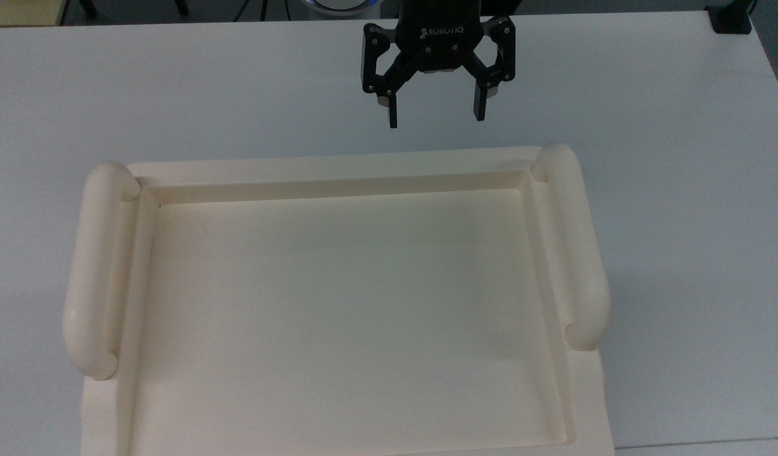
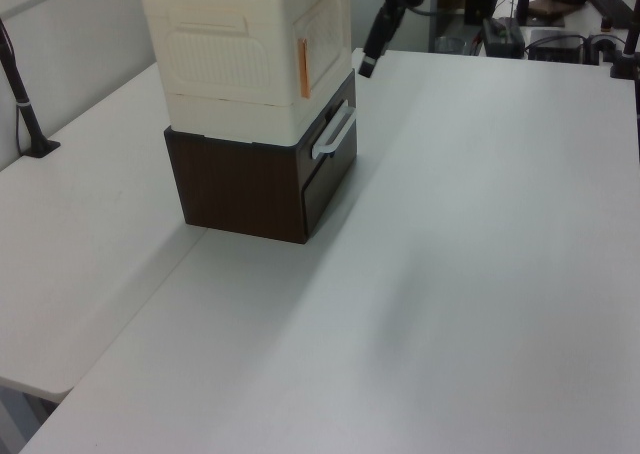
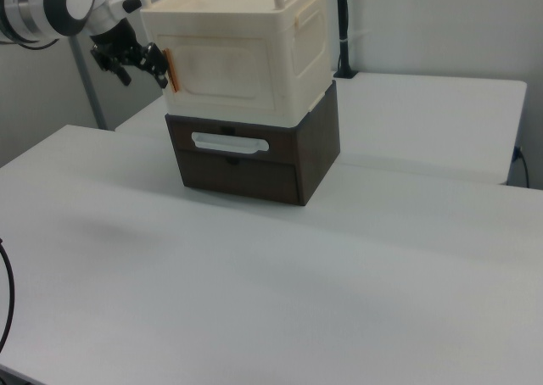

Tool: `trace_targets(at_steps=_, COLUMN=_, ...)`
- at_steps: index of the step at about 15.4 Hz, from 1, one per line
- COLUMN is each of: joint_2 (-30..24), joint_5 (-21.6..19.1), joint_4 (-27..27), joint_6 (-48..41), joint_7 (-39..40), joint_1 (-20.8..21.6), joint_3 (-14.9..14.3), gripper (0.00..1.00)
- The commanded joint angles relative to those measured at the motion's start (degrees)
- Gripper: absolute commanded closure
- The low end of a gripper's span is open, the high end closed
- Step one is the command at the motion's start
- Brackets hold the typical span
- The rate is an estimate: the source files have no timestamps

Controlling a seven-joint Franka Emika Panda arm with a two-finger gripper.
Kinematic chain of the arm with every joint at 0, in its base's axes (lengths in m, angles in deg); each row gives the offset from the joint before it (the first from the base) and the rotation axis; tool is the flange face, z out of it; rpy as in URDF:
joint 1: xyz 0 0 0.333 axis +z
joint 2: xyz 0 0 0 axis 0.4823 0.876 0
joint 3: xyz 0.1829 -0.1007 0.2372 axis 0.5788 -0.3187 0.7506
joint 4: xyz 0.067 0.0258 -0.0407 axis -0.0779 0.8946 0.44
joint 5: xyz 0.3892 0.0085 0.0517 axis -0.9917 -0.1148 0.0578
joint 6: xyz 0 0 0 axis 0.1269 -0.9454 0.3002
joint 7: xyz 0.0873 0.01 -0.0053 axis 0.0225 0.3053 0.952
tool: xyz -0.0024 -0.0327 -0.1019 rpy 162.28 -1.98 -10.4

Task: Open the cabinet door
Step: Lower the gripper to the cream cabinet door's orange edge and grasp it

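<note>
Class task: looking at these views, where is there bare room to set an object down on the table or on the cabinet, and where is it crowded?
Free: the white table before the dark drawer unit, and the recessed cabinet top between its rails. Crowded: by the cabinet door, where the open hand hovers.

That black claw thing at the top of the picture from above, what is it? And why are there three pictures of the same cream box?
The black claw is the robot's gripper, the hand at the end of a robot arm. It has two fingers, and right now they are spread open, holding nothing.

The three pictures are taken at the same moment by three cameras. The top view looks straight down, so you see the tray-like top of the cream cabinet and its two rounded rails. The left view and the right view look from the sides, so you see the whole stack: the cream cabinet sitting on a dark brown drawer box, all on a white table.

The cabinet door is the flat cream front. It looks closed. In the right view the gripper hangs in the air near the door's orange-edged side, not touching it.
</note>
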Motion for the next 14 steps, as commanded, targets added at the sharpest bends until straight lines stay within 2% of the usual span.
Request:
trace_targets(at_steps=1, joint_2=2.9, joint_5=1.1, joint_4=-2.1, joint_6=8.0, joint_7=-1.7, joint_1=0.7, joint_3=-0.5, gripper=0.00)
trace_targets(at_steps=4, joint_2=4.4, joint_5=1.3, joint_4=-2.1, joint_6=14.3, joint_7=-4.2, joint_1=0.7, joint_3=-0.6, gripper=0.00)
trace_targets(at_steps=7, joint_2=6.2, joint_5=4.6, joint_4=-2.0, joint_6=20.7, joint_7=-5.5, joint_1=0.7, joint_3=-0.6, gripper=0.00)
trace_targets(at_steps=9, joint_2=7.2, joint_5=5.7, joint_4=-2.1, joint_6=21.6, joint_7=-5.4, joint_1=0.7, joint_3=-0.6, gripper=0.00)
trace_targets(at_steps=11, joint_2=7.1, joint_5=6.9, joint_4=-2.1, joint_6=21.7, joint_7=-5.2, joint_1=0.5, joint_3=-0.7, gripper=0.04)
trace_targets(at_steps=13, joint_2=7.2, joint_5=8.0, joint_4=-2.1, joint_6=21.9, joint_7=-5.1, joint_1=0.5, joint_3=-0.7, gripper=0.12)
trace_targets(at_steps=14, joint_2=7.2, joint_5=8.8, joint_4=-2.1, joint_6=23.3, joint_7=-5.1, joint_1=0.3, joint_3=-0.7, gripper=0.19)
